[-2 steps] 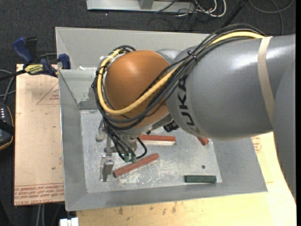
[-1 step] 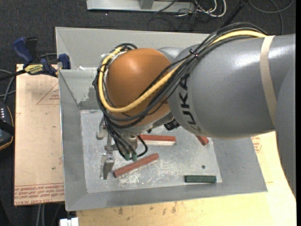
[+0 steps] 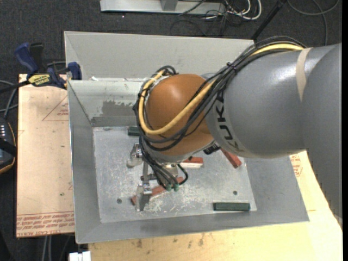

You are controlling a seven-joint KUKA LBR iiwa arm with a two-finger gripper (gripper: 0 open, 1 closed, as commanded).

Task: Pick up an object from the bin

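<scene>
My gripper (image 3: 142, 193) hangs below the orange cover, low over the front left part of the bin floor. A red-brown bar runs beneath it, showing on both its left and its right; whether they touch I cannot tell. A flat reddish bar (image 3: 191, 162) lies a little further back, partly under the cover. Nothing shows between the gripper's jaws from this angle.
A red bar (image 3: 231, 159) lies tilted at the right under the arm. A dark green bar (image 3: 231, 206) rests near the front right wall. Another dark green piece (image 3: 133, 130) peeks out at the back left, by the sloping wall. The arm and cables cover the bin's middle.
</scene>
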